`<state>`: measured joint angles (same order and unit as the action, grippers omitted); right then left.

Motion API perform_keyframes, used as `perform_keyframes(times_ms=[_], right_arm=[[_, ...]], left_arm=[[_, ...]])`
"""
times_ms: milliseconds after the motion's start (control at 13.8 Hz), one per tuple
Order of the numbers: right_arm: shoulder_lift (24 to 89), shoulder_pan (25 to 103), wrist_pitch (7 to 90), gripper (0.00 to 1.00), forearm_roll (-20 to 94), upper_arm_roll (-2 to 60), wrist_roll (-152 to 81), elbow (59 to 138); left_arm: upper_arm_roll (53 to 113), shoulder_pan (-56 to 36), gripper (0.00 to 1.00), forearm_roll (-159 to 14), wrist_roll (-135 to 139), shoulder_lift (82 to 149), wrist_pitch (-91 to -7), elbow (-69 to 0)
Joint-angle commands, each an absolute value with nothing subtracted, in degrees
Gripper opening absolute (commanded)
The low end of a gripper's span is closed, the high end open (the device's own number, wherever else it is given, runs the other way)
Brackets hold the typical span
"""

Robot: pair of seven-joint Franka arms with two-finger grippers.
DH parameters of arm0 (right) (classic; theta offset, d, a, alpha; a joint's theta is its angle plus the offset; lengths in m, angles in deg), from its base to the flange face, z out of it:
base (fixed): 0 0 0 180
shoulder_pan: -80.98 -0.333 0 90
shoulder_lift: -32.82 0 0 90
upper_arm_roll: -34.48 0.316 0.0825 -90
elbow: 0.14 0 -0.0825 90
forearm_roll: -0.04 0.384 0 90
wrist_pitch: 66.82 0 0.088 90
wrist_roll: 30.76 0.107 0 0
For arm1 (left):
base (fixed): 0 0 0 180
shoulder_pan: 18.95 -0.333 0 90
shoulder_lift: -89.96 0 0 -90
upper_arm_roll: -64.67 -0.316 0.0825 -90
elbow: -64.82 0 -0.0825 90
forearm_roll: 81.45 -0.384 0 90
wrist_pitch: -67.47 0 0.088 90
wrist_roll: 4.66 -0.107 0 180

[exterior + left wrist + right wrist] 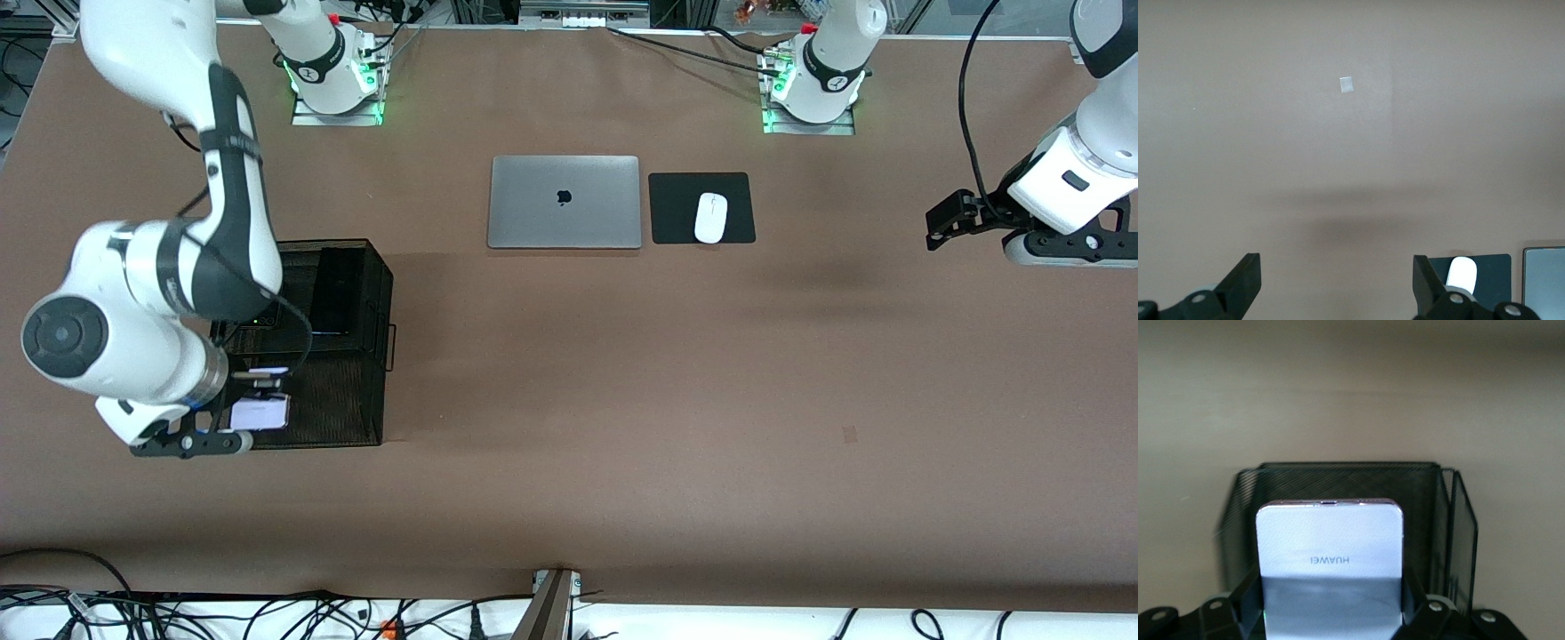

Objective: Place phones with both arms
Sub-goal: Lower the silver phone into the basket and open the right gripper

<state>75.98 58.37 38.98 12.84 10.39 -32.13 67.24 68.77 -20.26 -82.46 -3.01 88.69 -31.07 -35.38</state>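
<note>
1. right gripper (258,404): jaws closed on the sides of the pale flip phone (260,412), holding it over the black mesh organizer (356,391) at the right arm's end of the table, likely so it can drop into the compartment nearest the front camera.
2. a dark phone (333,293) stands in a compartment farther from the camera.
3. left gripper (1337,283): jaws spread wide, nothing held; this arm waits over bare table (622,373).
4. laptop (564,202) and mouse (710,217) lie apart, uninvolved.

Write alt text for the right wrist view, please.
The right gripper holds a pale lilac-white flip phone marked HUAWEI, just in front of a black wire-mesh basket on the brown table.
</note>
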Motion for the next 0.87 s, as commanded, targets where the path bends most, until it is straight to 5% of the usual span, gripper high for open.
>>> perform_keyframes(times_ms=[0, 290, 363, 508, 798], right_arm=[[80.9, 59.7, 42.2, 0.13, 15.1, 11.4, -33.3, 65.8], [84.1, 59.6, 46.8, 0.13, 18.1, 11.4, -33.1, 69.1], [84.5, 59.5, 46.8, 0.23, 18.9, 11.4, -32.6, 69.4], [84.5, 59.6, 46.7, 1.00, 21.0, 11.4, -33.0, 69.3], [79.9, 59.5, 38.2, 1.00, 20.9, 9.7, -33.3, 68.5]], left_arm=[[69.1, -20.4, 1.00, -81.6, -3.3, 88.3, -30.7, -35.5], [69.2, -20.4, 1.00, -81.6, -3.2, 88.3, -30.7, -35.5], [69.2, -20.4, 1.00, -81.6, -3.2, 88.3, -30.7, -35.5], [69.2, -20.4, 1.00, -81.6, -3.2, 88.3, -30.6, -35.5], [69.2, -20.4, 1.00, -81.6, -3.2, 88.2, -30.6, -35.5]])
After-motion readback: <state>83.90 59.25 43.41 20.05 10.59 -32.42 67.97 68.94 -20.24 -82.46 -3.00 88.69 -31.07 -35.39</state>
